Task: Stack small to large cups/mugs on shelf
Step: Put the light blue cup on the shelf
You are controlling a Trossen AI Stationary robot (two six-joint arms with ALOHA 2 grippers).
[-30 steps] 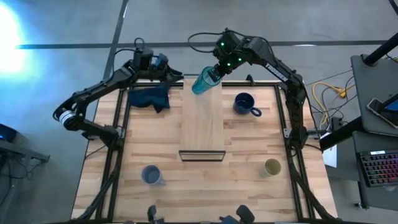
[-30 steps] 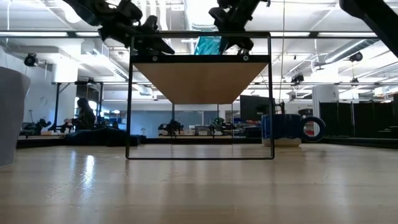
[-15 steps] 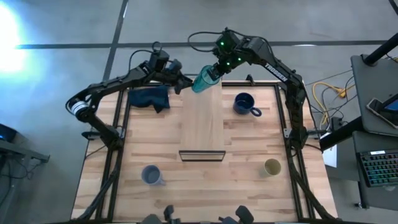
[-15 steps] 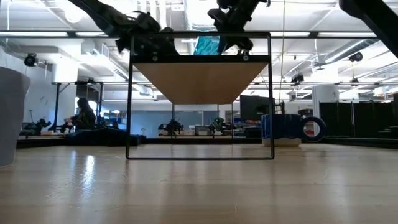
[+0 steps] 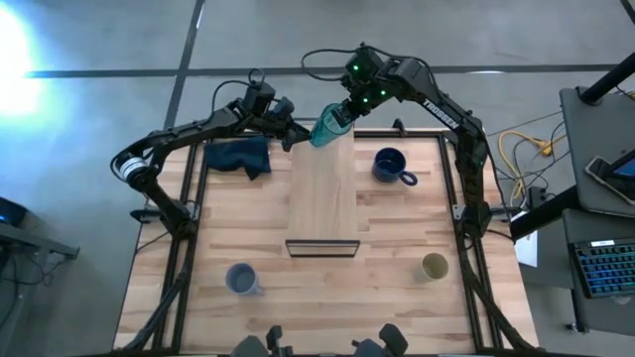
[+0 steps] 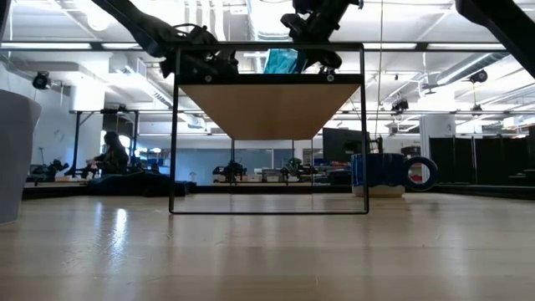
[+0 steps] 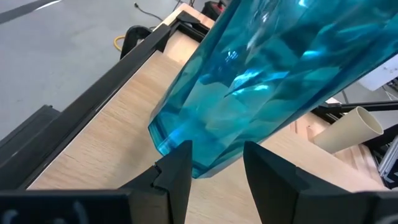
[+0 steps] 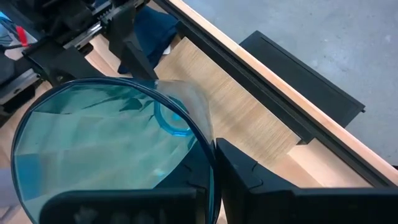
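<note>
Two arms meet over the shelf (image 5: 323, 193)

Right gripper (image 5: 340, 116) clamps the tilted teal tumbler (image 5: 325, 128) — left gripper (image 5: 289, 134) (fingers partly open) sits just beside its base.

The shelf (image 5: 324, 193) is bare along nearly its whole top. Only its far end is crowded: the teal tumbler (image 5: 326, 127) hangs tilted there, with the right gripper (image 5: 342, 116) on one side and the left gripper (image 5: 294, 133) close on the other. A blue cloth (image 5: 239, 155) and navy mug (image 5: 392, 166) flank the shelf.
</note>
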